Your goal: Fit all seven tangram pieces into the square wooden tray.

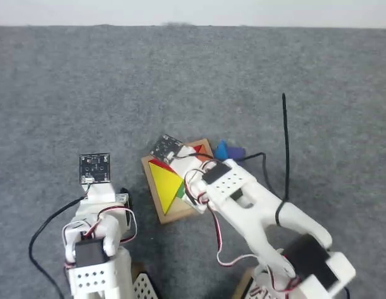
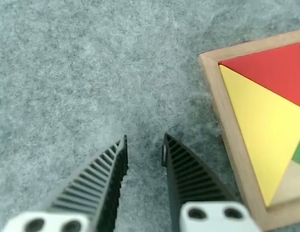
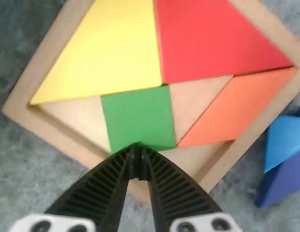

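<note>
**Seating the green square: four in, blues outside**

My left gripper (image 2: 144, 142) has its jaws parted a little with nothing in them. It sits over the carpet (image 2: 92, 72) just beside the tray (image 2: 213, 92), off the corner where the yellow triangle (image 2: 261, 130) meets the red triangle (image 2: 273, 65). It's out of the way there, so no need to move it.

My right gripper (image 3: 135, 149) has its jaws closed tip to tip and holds nothing. The tips are at the outer edge of the green square (image 3: 138, 116), inside the tray's rim. The orange piece (image 3: 234, 104) lies in the tray past a bare triangular gap.

Looks like I'm seating the square. Push flat and light toward yellow/red until flush. No tilt, no riding onto the rim.

The light blue piece (image 3: 285, 137) and dark blue piece (image 3: 280, 181) lie on the carpet just beside the tray, on the side away from my left gripper. Probably next.
</note>
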Available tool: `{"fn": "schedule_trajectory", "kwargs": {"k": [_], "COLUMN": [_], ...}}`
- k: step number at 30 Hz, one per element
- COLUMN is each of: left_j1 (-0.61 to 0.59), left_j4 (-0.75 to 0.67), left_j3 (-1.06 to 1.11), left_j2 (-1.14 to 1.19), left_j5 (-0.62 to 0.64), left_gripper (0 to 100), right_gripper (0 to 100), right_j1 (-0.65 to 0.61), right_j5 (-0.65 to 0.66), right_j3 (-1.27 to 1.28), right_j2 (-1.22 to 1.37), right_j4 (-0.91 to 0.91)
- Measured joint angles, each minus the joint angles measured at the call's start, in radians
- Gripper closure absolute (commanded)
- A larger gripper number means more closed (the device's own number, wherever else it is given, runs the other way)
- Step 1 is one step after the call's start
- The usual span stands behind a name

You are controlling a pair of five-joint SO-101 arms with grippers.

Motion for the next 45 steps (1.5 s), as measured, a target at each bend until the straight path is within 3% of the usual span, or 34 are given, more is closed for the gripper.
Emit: {"fn": "schedule_trajectory", "kwargs": {"k": [9, 15, 18, 21, 26, 31, 38, 45], "left_j1": [0.0, 0.0, 0.0, 0.0, 0.0, 0.0, 0.0, 0.0], "left_j4": [0.0, 0.0, 0.0, 0.0, 0.0, 0.0, 0.0, 0.0], "left_j3": [0.0, 0.0, 0.0, 0.0, 0.0, 0.0, 0.0, 0.0], "left_j2": [0.0, 0.0, 0.0, 0.0, 0.0, 0.0, 0.0, 0.0], "left_j5": [0.0, 0.0, 0.0, 0.0, 0.0, 0.0, 0.0, 0.0], "left_gripper": [89, 89, 89, 89, 89, 89, 89, 89], "right_gripper": [99.1, 98.7, 93.8, 90.8, 90.4, 90.3, 88.2, 82.5], "right_j1": [0.0, -0.005, 0.003, 0.057, 0.261, 0.376, 0.379, 0.365], "right_j5": [0.0, -0.009, -0.023, -0.046, -0.115, -0.13, -0.13, -0.124], "right_j3": [-0.061, 0.003, 0.018, 0.018, -0.023, -0.153, -0.374, -0.405], "right_j2": [0.044, -0.124, -0.235, -0.315, -0.334, -0.181, 0.198, 0.264], "right_j4": [0.0, 0.002, 0.038, 0.091, 0.114, 0.114, 0.114, 0.114]}}
